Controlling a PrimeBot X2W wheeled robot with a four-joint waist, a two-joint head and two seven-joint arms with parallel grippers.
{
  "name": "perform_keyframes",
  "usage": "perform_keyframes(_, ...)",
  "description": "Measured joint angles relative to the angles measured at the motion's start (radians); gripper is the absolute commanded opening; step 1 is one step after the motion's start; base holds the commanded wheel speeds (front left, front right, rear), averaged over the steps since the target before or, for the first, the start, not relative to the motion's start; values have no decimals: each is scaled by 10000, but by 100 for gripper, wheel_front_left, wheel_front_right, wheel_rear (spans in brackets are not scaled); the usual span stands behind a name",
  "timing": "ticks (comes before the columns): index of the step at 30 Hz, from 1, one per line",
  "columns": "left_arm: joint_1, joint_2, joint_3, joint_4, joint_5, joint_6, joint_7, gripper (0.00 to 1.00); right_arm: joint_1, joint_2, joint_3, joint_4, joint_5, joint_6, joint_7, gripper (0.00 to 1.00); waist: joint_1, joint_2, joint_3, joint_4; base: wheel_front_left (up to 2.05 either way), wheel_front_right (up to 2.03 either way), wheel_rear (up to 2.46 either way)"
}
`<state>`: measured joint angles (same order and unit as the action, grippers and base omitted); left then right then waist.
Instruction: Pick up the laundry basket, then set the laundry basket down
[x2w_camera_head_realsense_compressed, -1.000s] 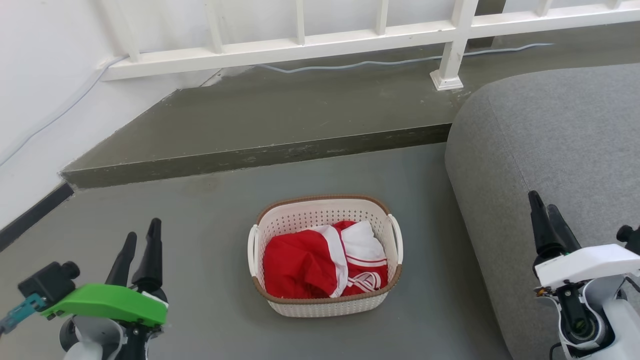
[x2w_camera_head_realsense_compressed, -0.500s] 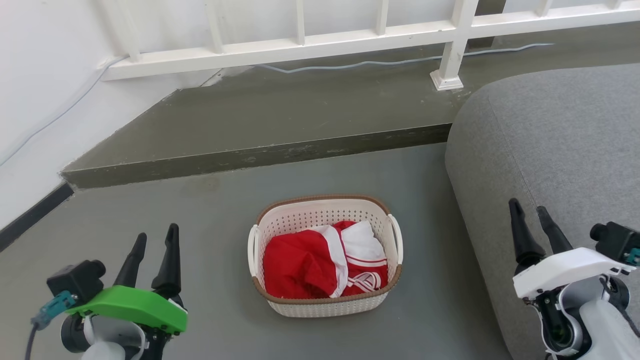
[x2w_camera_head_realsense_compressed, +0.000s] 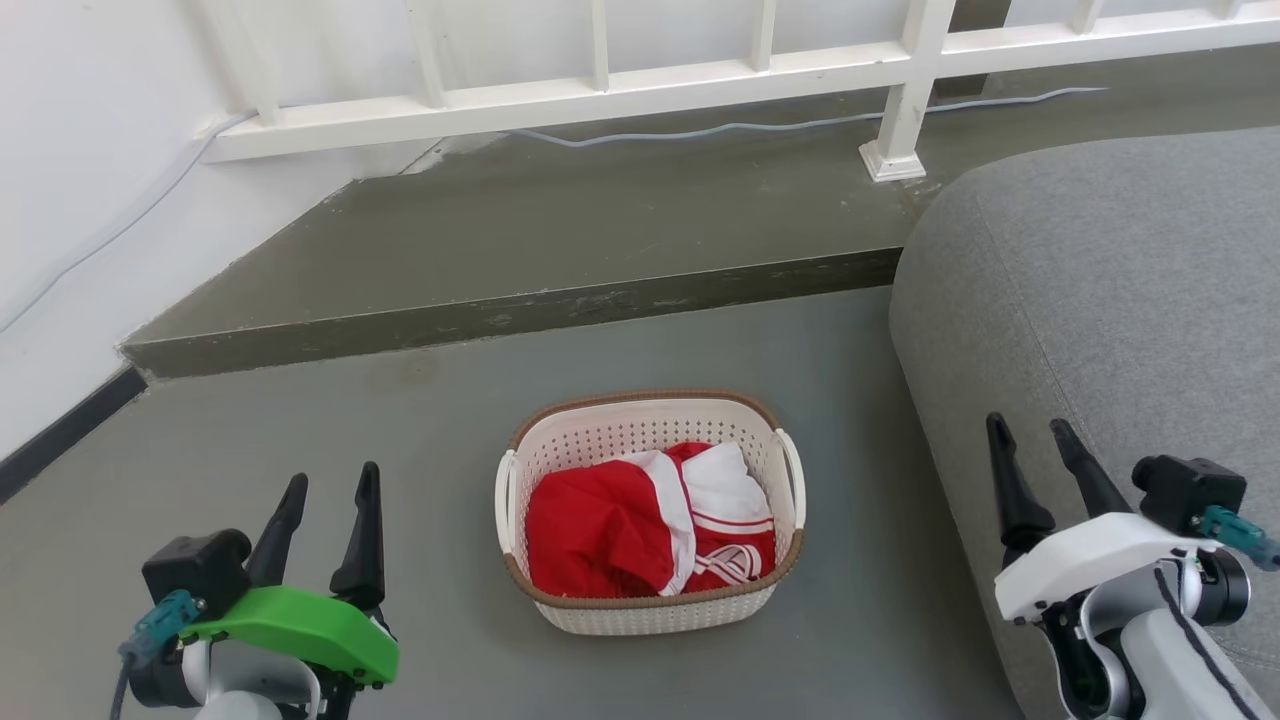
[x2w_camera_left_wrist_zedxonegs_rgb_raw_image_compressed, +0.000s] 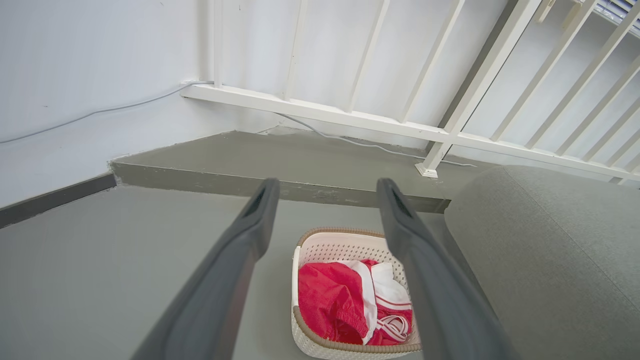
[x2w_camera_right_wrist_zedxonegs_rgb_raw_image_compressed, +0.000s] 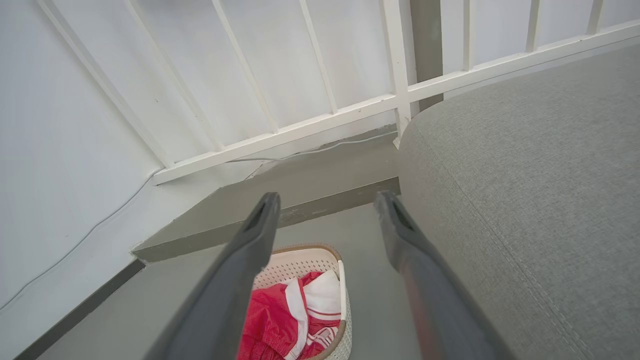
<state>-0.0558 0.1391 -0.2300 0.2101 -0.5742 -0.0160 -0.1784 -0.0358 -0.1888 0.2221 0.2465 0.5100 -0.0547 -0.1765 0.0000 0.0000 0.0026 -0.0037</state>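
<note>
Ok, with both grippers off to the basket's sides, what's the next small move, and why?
Probably swing both arms inward and down toward the side handles. The laundry basket sits on the floor, untouched; the left gripper and right gripper hang open on either side of it, well apart from it, holding nothing.

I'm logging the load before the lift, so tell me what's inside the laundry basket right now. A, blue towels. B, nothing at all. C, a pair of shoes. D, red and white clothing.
D: red and white clothing lies bunched up inside the laundry basket, below its brown rim.
</note>
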Motion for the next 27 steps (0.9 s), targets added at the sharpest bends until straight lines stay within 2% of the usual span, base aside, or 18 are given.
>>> perform_keyframes(22, 1, 4, -550, 525, 2334, 303, -677, 100, -1, -15, 711, 167, -2428, -456, -700, 100, 0, 0, 34, 0, 0, 0, 0)
perform_keyframes(27, -4, -23, -546, 546, 2374, 339, -708, 100, -1, -15, 723, 192, -2579, -485, -736, 100, 0, 0, 45, 9, 0, 0, 0)
